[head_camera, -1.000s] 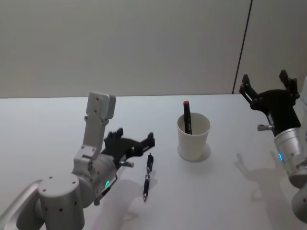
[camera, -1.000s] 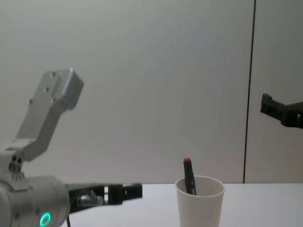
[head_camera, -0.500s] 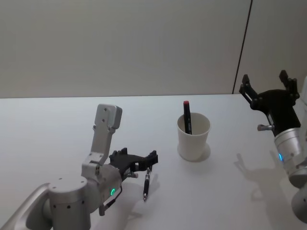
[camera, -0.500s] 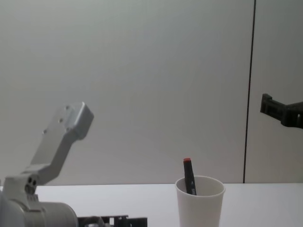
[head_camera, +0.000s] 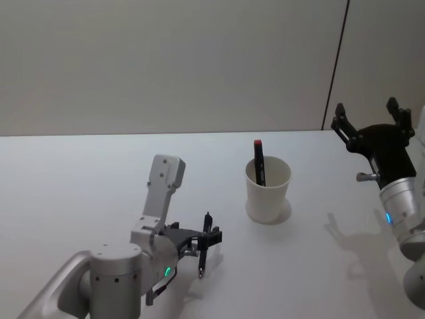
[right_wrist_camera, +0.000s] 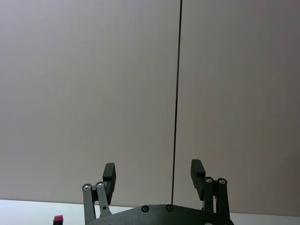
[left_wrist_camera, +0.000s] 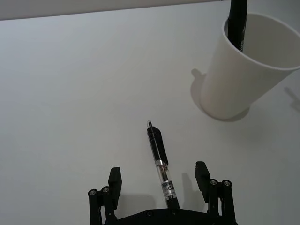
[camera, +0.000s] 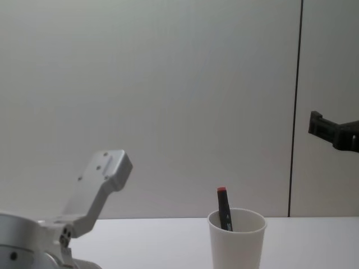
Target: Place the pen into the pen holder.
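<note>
White bench [head_camera: 80,173], plain grey wall behind, nothing else on the surface but the task items. pen [left_wrist_camera: 160,161] lies flat on the bench, near side, just left of centre, not yet gripped. left tool [left_wrist_camera: 158,168] is down over it with fingers [left_wrist_camera: 115,177] spread apart, one each side of the barrel and clear of it. Closing line runs across the pen's long axis, which is what the grasp needs. Long axis runs roughly away from the robot with a slight tilt, and the far end reaches out past the fingertips. pen holder [head_camera: 268,193] stands upright ahead and to the right of the pen, well apart from it, and already has a red-capped marker [head_camera: 258,163] leaning inside. Left arm is clearly the nearer one. right tool [head_camera: 366,109] is parked high at the right edge, jaws apart, holding nothing. My read: next step is to close on the barrel, then lift and carry right-forward to the rim. Print on the pen barrel near the tool and a label on the marker, both too small to read
</note>
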